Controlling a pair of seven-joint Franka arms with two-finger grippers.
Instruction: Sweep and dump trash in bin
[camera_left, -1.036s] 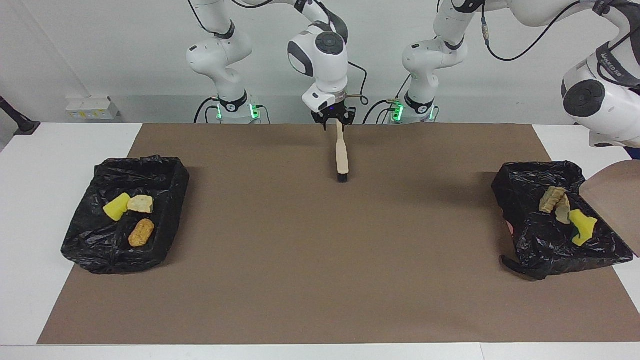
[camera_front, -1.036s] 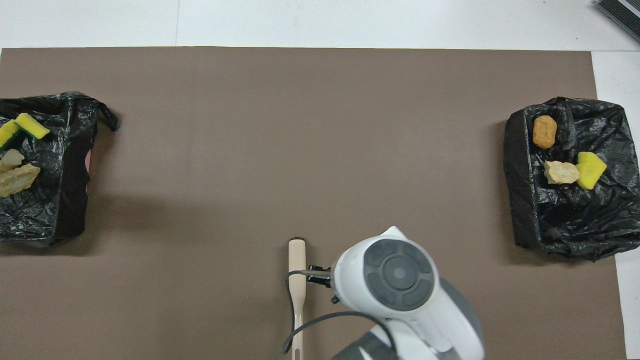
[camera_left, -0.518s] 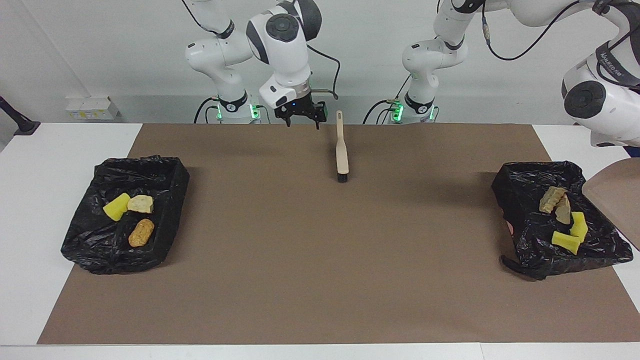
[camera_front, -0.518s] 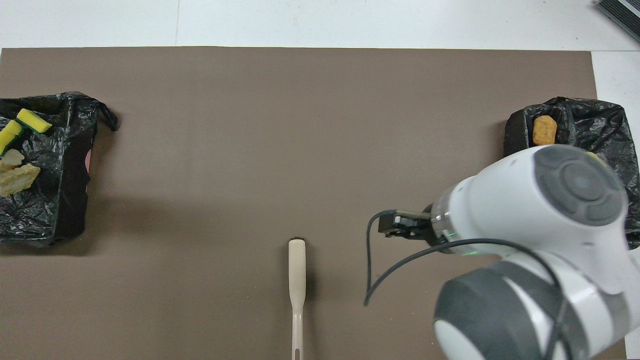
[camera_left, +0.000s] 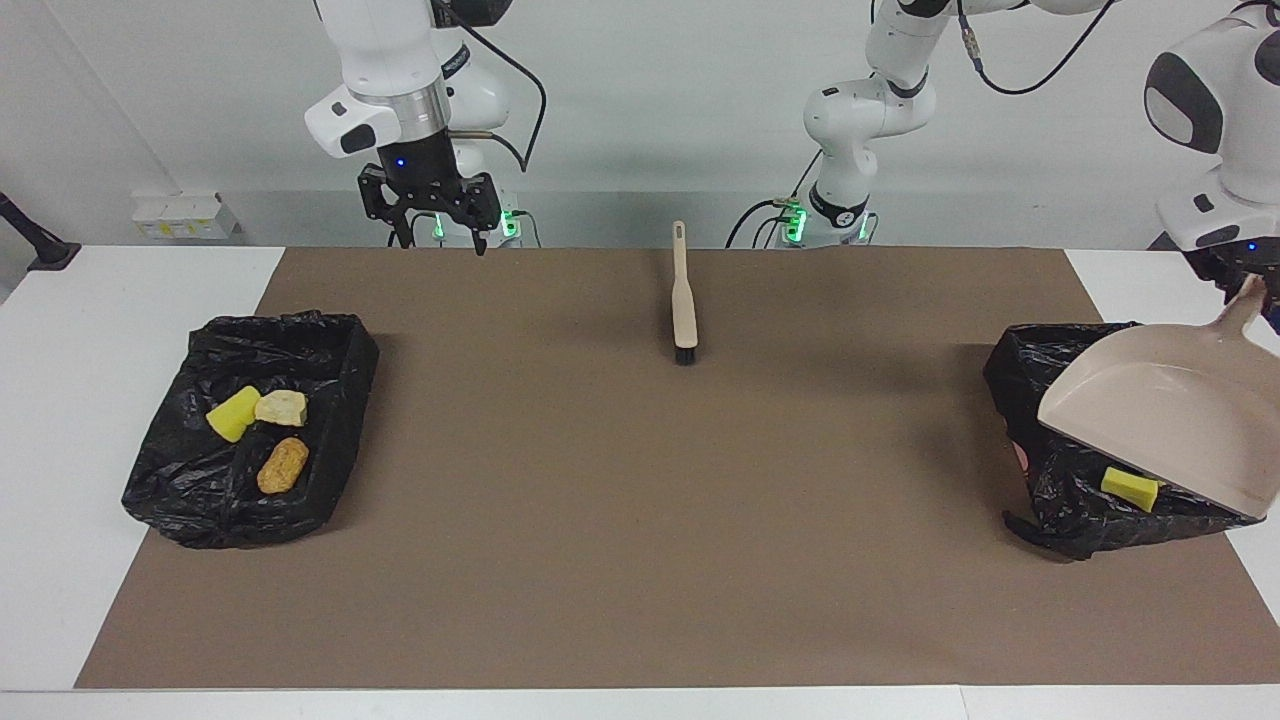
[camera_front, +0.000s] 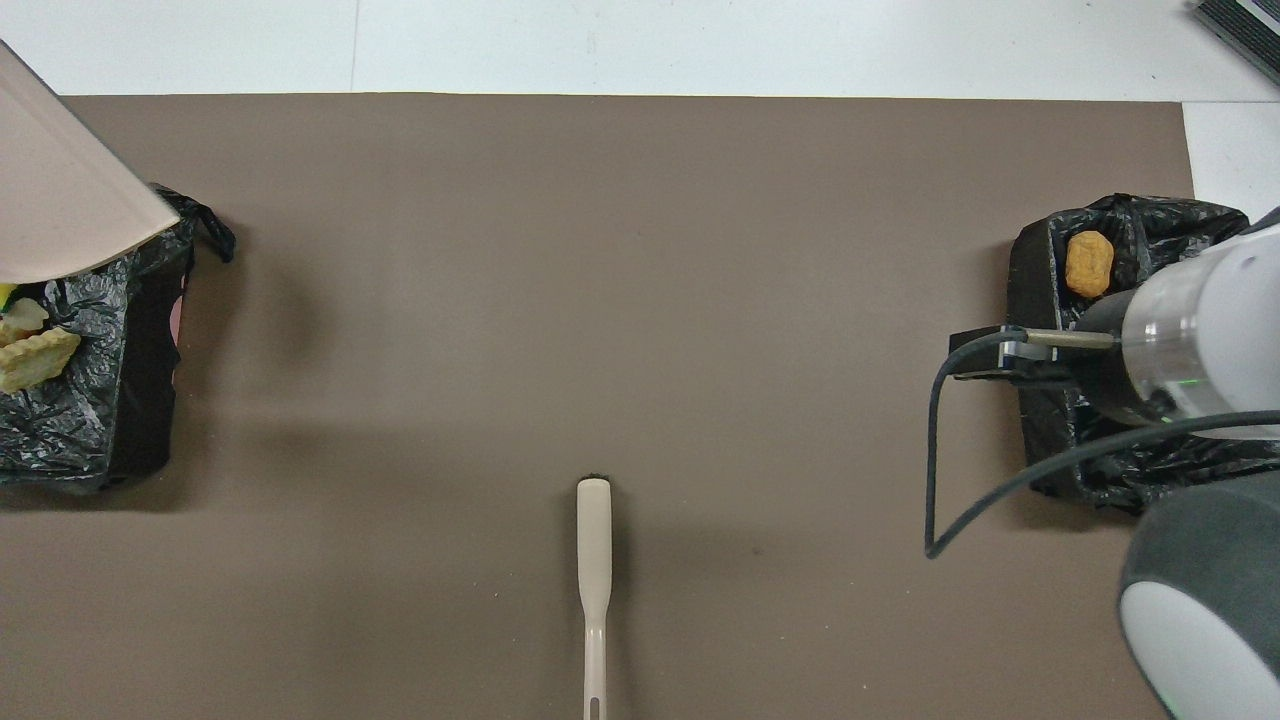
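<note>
Facing view: the left claw (camera_left: 1250, 285) grips the dustpan (camera_left: 1165, 415) by its handle, tilted over one bin (camera_left: 1040, 400) to shed trash (camera_left: 1130, 487). The right claw (camera_left: 433, 215), spread wide and empty, hangs over the desk; the brush (camera_left: 684, 310) lies flat.

Overhead view: bread chunks (camera_front: 30, 350) hidden there show under the dustpan (camera_front: 60, 200); the other bin (camera_front: 1150, 460) is half covered by the right arm.

Brush (camera_left: 684, 305) lying mid-table near the robots, one bin (camera_left: 255, 430) with trash (camera_left: 262, 430) at the right arm's end, another bin (camera_left: 1075, 480) at the left arm's end, dustpan (camera_left: 1160, 410) tilted over it
</note>
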